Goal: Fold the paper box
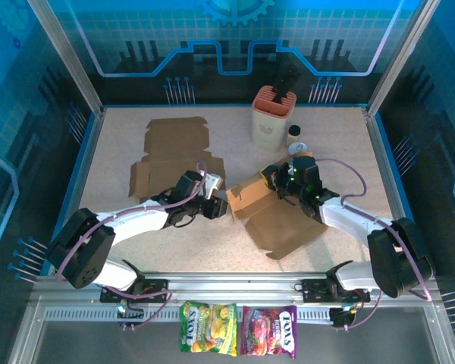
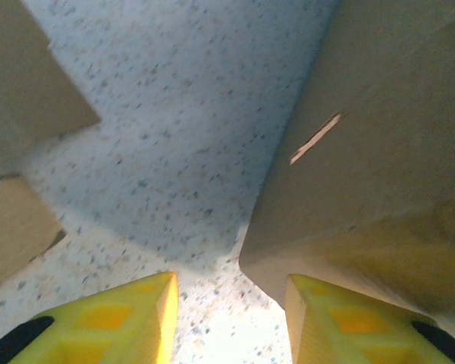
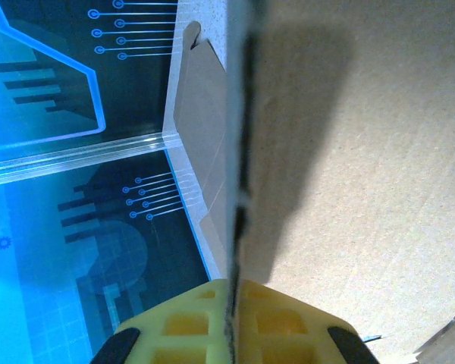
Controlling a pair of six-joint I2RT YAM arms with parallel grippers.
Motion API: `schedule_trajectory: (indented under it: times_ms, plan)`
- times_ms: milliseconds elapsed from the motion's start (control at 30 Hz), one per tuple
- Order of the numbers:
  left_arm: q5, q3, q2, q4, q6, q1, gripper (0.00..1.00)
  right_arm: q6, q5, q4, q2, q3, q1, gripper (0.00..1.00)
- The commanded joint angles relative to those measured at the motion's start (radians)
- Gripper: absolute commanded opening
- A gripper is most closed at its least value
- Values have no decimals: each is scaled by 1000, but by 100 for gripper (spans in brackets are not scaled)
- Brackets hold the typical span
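In the wrist views: right gripper [image 3: 229,296] clamped on paper box [image 3: 349,189] panel, left gripper [image 2: 229,303] released beside it.

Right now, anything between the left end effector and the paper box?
Nothing visible. The left end effector stands open right at the paper box corner, over bare table. The spare flat cardboard lies off to the side.

The green candy bag [image 1: 208,328] and the red candy bag [image 1: 269,331] read "FOX'S".
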State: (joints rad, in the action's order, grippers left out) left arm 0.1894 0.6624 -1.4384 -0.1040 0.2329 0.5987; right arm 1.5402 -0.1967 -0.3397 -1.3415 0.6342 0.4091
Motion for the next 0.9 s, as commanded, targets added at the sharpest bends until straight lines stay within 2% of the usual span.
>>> schedule_trajectory:
  times_ms: [0,300,533,700,867]
  plan:
    - [44,43,-16,-79,-38,23,43,-5,-15,-33,-6,-4,-10,0]
    - [45,92,-66,-100,-50,65,42,8,-11,-27,-15,18,-9,0]
    - [-10,113,-90,-100,-21,88,43,21,2,-55,-23,6,-1,0]
    - [-51,103,-110,-130,13,110,46,40,57,-120,-16,-32,10,0]
    - [-98,88,-115,-151,39,133,48,78,124,-267,-26,-97,25,0]
